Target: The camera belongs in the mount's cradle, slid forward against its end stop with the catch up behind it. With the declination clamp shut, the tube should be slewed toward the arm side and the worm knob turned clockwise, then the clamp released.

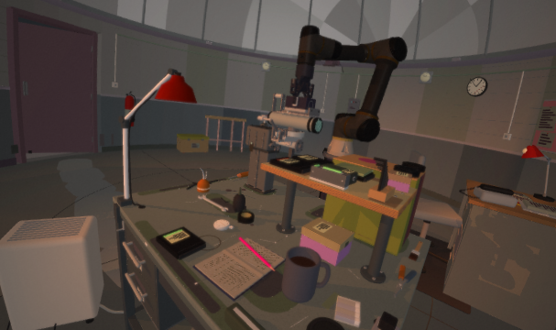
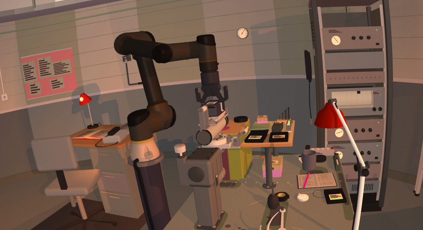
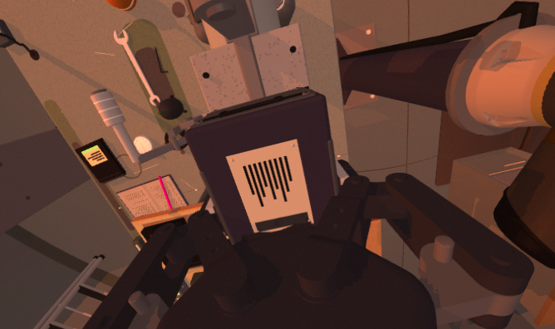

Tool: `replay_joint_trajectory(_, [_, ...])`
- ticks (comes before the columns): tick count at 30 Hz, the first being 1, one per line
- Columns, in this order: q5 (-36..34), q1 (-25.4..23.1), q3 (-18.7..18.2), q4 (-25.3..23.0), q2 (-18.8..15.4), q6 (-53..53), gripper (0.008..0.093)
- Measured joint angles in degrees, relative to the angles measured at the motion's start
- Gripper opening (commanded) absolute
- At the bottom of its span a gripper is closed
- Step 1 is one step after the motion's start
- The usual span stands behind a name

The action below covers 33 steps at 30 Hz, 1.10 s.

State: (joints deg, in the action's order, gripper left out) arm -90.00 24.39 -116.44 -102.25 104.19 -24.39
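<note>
The camera (image 2: 213,109) (image 3: 263,166), a dark box with a pale barred label on top, sits low in the mount's cradle (image 2: 213,120) above the telescope tube (image 1: 292,121) (image 2: 211,132). The mount stands on a grey pier (image 2: 204,175), and a white ribbed knob (image 2: 179,148) juts from the pier's side. The catch behind the camera is hidden from me. My gripper (image 2: 211,100) (image 1: 301,98) reaches straight down from the arm onto the camera and is closed around the camera's sides.
Behind the mount stands the arm's base (image 2: 146,152), with a desk and chair (image 2: 63,166) beyond. A small orange table (image 1: 341,183) with trays and boxes stands right beside the tube. A red lamp (image 1: 174,87) and an instrument rack (image 2: 350,95) lie farther off.
</note>
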Motion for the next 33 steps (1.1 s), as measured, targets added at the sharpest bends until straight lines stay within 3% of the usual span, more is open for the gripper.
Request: replay_joint_trajectory(33, [0.0, 0.0, -1.1, -1.41, -0.28, 0.0, 0.008])
